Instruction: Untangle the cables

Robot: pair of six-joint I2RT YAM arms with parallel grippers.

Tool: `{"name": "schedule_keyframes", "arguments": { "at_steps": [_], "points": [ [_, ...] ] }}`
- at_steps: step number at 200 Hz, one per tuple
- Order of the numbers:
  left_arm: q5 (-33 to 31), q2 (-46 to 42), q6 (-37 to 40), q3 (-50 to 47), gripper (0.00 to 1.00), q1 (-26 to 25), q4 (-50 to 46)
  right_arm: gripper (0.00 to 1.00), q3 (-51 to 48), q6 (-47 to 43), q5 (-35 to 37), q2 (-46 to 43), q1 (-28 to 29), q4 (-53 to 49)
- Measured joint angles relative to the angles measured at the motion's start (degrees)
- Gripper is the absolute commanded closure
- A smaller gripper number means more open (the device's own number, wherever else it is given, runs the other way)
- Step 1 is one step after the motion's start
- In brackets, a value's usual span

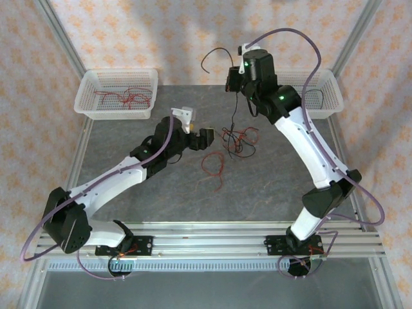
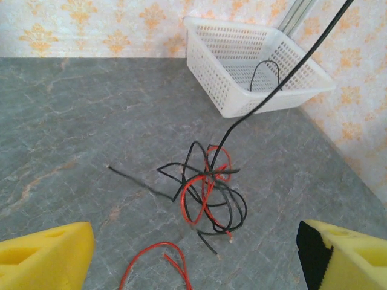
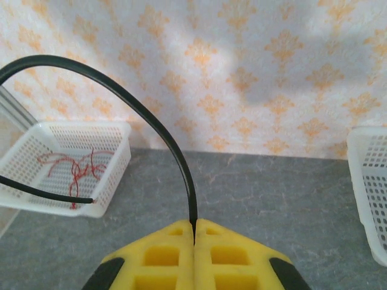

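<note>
**Over mid-table, one black wire pinched**

At the grey marbled table's (image 1: 161, 199) far corners sit two white plastic mesh baskets (image 1: 119, 72). The left gripper (image 1: 199, 135) hangs spread near the centre. The right gripper (image 3: 194, 232) is pressed together on a thin black wire (image 3: 192, 205) rising from the red-and-black tangle of cables (image 2: 208, 190) mid-table.

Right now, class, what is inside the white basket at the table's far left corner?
Thin red cables lie bunched inside the basket. They overlap, so their number cannot be told.
</note>
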Motion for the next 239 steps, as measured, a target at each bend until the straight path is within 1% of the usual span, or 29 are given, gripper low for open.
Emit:
{"name": "schedule_keyframes", "arguments": {
  "at_steps": [39,78,98,121,151,171,200,239],
  "points": [
    [-1.5,4.0,1.2,0.0,0.12,-3.4,3.8,1.0,5.0,1.0,0.7,0.0,-0.4,0.6],
    [-4.2,9.9,5.2,2.0,0.1,-8.3,9.4,1.0,8.1,1.9,0.8,-0.4,-0.4,1.0],
    [-8.4,13.3,8.0,3.9,0.1,-10.9,13.3,1.0,8.1,2.5,0.5,-0.5,-0.4,1.0],
    [-15.8,16.7,11.0,6.1,0.1,-13.0,17.3,1.0,8.0,3.1,-0.3,-0.5,-0.4,1.0],
    [-26.1,21.7,14.8,10.2,0.1,-12.9,20.8,1.0,7.5,3.8,-1.2,-0.8,-0.4,1.1],
    [-29.9,24.1,15.8,11.4,0.11,-12.9,22.0,1.0,7.3,3.8,-1.4,-1.0,-0.4,1.1],
    [-30.6,24.0,15.5,9.2,0.11,-12.9,23.8,1.0,7.3,3.7,0.5,-1.5,-0.4,1.3],
    [-28.9,18.5,13.9,-0.8,0.11,-12.9,25.8,1.0,7.3,1.7,7.6,-1.6,-1.6,2.8]
  ]
}}
